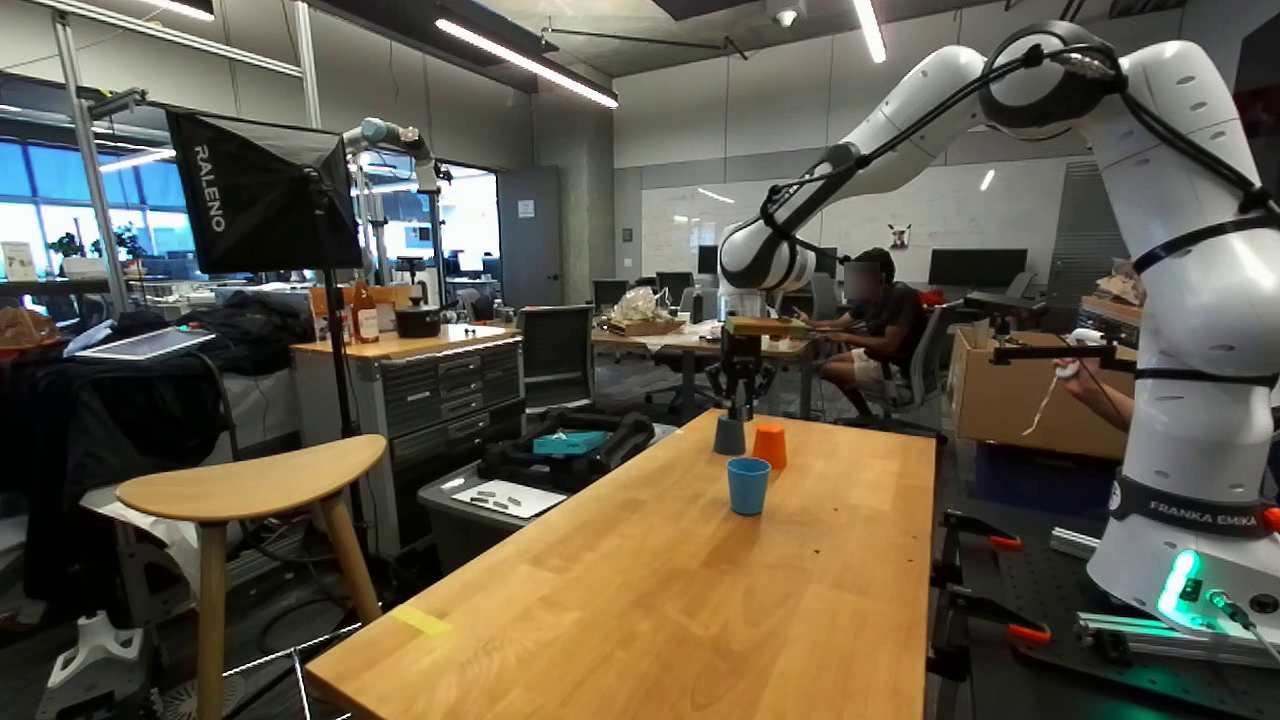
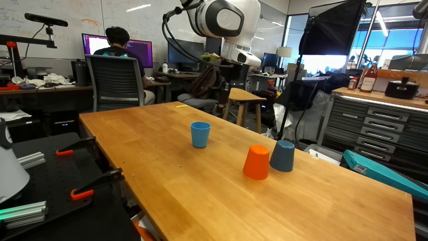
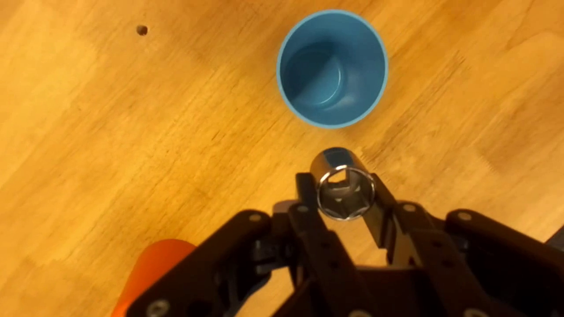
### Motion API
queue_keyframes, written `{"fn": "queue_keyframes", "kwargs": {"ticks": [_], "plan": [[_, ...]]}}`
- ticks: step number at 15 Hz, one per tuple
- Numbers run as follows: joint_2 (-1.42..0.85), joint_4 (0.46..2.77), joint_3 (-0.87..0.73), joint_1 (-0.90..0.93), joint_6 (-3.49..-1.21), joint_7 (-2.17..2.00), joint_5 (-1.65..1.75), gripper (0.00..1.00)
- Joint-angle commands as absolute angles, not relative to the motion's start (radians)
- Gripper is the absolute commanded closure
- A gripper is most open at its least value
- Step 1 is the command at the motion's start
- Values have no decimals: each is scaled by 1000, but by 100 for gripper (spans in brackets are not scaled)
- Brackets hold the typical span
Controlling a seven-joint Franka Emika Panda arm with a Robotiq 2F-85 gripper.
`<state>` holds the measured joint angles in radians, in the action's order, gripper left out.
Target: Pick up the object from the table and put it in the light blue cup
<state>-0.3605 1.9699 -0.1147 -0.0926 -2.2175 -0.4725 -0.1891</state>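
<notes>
1 arm (image 1: 1185, 170), elbow (image 1: 1045, 80) bent hi, wrist (image 1: 765, 258) low, jaws clamped, pointed dn

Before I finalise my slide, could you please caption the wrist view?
Jaws grip a metal socket near an upright light blue cup.

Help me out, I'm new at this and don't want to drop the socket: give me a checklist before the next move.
Metal socket held: ok; the jaws are closed on it from both sides.
Firmness of the grip: cannot tell; force does not show.
Light blue cup upright: ok; its mouth faces up.
Room inside that cup: ok; the wrist view shows nothing in it.
Socket over the mouth: not ok; in the wrist view it lies outside the rim, so it probably must move across before release.
Orange cup out of the way: likely ok; it does not stand between the socket and the light blue cup.
</notes>
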Motion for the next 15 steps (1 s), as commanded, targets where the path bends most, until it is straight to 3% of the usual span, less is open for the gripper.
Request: {"fn": "queue_keyframes", "kwargs": {"ticks": [1,15], "plan": [[-334,2009,-100,-80,-2205,-442,-220,92],[-459,2010,-95,-57,-2229,-457,-213,92]]}}
